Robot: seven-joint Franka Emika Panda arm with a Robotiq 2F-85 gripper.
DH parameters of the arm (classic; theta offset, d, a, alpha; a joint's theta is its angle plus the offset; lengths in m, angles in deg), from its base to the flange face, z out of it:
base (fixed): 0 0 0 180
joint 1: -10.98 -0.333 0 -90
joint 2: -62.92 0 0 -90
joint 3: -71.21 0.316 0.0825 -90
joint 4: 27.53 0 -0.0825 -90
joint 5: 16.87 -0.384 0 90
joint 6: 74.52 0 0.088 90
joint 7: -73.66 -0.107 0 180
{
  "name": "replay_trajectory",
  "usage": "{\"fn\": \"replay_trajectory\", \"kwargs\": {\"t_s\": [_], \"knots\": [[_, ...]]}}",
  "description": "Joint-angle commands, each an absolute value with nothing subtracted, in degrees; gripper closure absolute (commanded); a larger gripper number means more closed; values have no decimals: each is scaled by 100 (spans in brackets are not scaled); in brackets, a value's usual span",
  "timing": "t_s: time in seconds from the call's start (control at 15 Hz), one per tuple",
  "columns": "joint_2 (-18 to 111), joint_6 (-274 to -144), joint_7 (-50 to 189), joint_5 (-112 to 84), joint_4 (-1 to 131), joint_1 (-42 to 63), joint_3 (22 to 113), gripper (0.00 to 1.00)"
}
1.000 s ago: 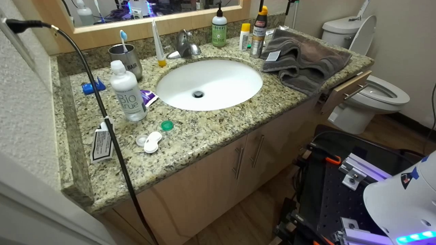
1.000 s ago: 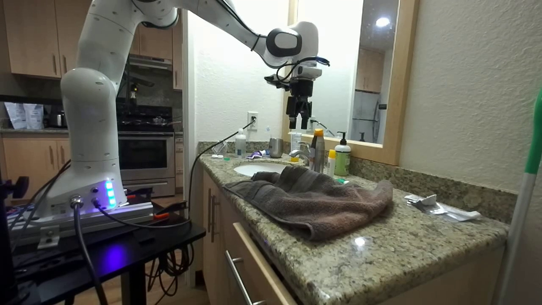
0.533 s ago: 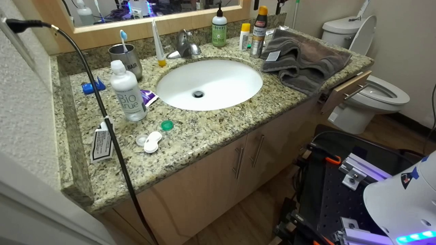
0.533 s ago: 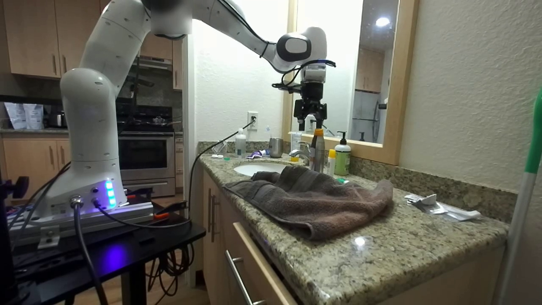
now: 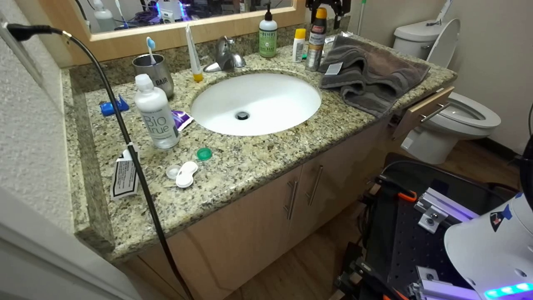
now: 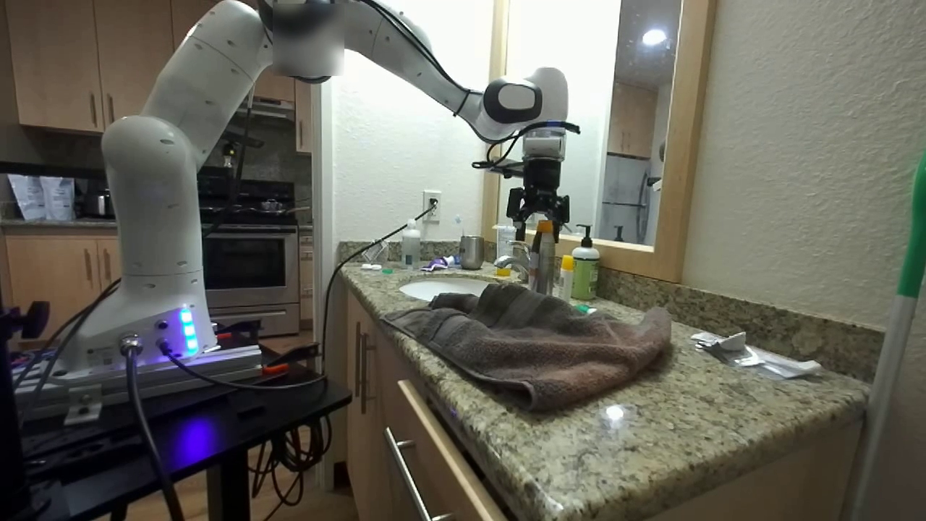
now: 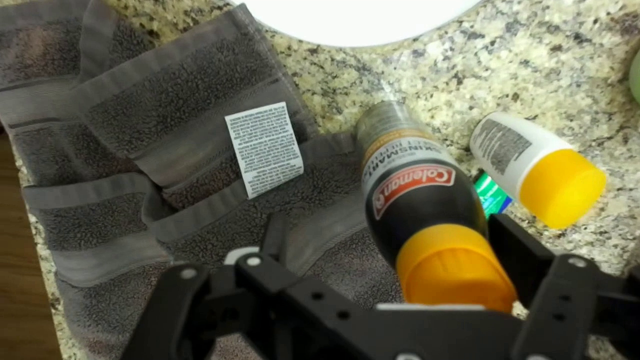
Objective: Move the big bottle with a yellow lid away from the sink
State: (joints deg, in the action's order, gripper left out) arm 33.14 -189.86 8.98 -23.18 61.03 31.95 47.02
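Yellow tops the big bottle (image 7: 420, 200), standing near the sink (image 5: 256, 104); its body looks stiff, slick, perhaps weighty. My gripper (image 7: 389, 222) hangs near the cap (image 7: 455, 265), fingers (image 7: 520, 250) spread wide; I'd clasp the dark shoulder (image 7: 407, 225).

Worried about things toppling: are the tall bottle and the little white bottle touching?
Apart. The wrist view shows speckled counter between the tall bottle and the little white bottle.

the spread tool (image 7: 389, 232) frames the big yellow-lidded bottle (image 7: 425, 205) beside a gray towel (image 7: 195, 145).
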Motion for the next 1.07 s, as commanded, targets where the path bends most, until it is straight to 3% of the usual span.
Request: {"fn": "replay_trajectory", "kwargs": {"t_s": [0.0,0.07,0.13,0.27,0.6,1.0], "knots": [[3278,-18963,868,-2274,6041,3276,4790,0],[3268,-18984,933,-2350,6021,3319,4826,0],[3277,-19015,937,-2372,6057,3321,4836,25],[3278,-19024,961,-2449,6054,3355,4860,34],[3313,-19104,970,-2626,6114,3402,4886,68],[3572,-18974,1333,-2888,6029,3559,4898,69]]}}
